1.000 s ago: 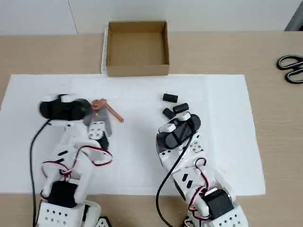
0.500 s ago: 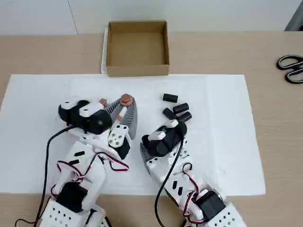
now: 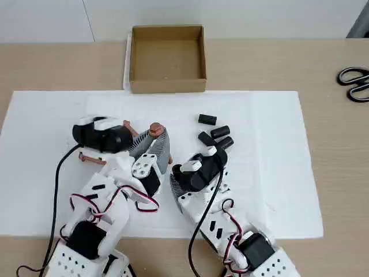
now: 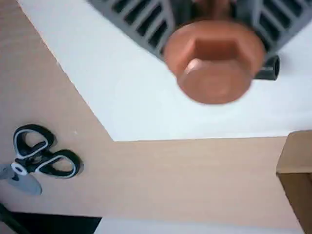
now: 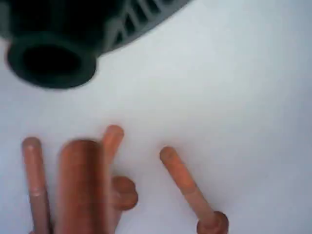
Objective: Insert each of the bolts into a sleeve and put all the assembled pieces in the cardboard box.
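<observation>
loose sleeves [image 3: 214, 131] lie on the sheet [image 3: 277, 173] just beyond the right arm [image 3: 199, 173].

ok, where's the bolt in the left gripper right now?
High view: the bolt is clamped in the left gripper over the white sheet, loose black sleeves just to its right, cardboard box farther ahead.

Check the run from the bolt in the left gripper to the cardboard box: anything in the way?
Nothing visible. Only bare white sheet lies between the bolt, held in the left gripper, and the cardboard box. The loose sleeves lie off to one side of that line.
</observation>
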Controlling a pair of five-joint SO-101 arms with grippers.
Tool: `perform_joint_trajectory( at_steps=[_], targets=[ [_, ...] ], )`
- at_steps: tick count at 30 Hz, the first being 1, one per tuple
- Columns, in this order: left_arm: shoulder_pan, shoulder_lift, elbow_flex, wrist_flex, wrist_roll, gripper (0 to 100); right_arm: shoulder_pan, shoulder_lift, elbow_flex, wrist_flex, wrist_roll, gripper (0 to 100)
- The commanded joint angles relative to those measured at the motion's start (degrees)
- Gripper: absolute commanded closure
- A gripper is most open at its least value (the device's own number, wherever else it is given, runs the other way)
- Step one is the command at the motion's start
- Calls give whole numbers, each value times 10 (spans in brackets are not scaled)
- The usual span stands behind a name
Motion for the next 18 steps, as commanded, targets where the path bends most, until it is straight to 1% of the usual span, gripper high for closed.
perform_joint_trajectory(
  at_steps=[1,4,6,11,15,18],
  targets=[
    [5,41,-74,25,5,993,-4,-9,-4,-15,-6,995],
    [9,84,-103,33,5,993,-4,-9,-4,-15,-6,995],
    [23,98,-109,32,5,993,-4,-9,-4,-15,-6,995],
    [32,100,-104,32,7,993,-4,-9,-4,-15,-6,995],
    [32,99,-83,31,39,993,-4,-9,-4,-15,-6,995],
    [31,98,-78,31,40,993,-4,-9,-4,-15,-6,995]
  ],
)
